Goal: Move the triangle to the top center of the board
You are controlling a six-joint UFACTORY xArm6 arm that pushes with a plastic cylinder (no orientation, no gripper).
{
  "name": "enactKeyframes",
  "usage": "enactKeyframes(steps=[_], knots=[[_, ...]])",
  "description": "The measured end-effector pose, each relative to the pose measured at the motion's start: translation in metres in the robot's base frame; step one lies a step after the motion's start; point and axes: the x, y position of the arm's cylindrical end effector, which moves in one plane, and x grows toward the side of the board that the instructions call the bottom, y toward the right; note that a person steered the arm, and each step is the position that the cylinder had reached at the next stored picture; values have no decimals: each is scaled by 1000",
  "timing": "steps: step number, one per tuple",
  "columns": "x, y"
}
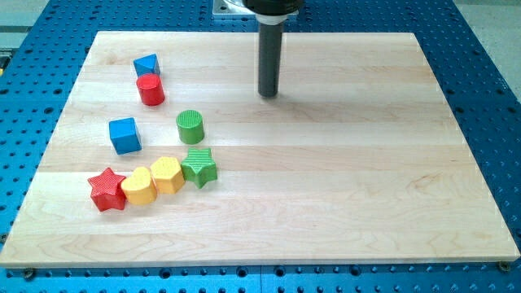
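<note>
A blue triangle block (146, 64) lies near the board's upper left, touching a red cylinder (151, 89) just below it. My tip (269, 94) rests on the board near the top centre, well to the right of the triangle and touching no block. The dark rod rises from it to the view's top edge.
A blue cube (124, 135) and a green cylinder (190, 127) sit at mid-left. Below them a row runs left to right: red star (107, 190), yellow heart (138, 186), yellow hexagon (167, 175), green star (199, 167). The wooden board (326, 195) lies on a blue perforated table.
</note>
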Motion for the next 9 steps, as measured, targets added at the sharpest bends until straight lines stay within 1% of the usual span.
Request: enactKeyframes(steps=[1,2,3,4,5,6,7,8,9], knots=[[33,-79],[51,-183],[38,-238],[-10,-233],[-16,-201],[-42,-207],[-57,-215],[-57,-141],[-44,-68]])
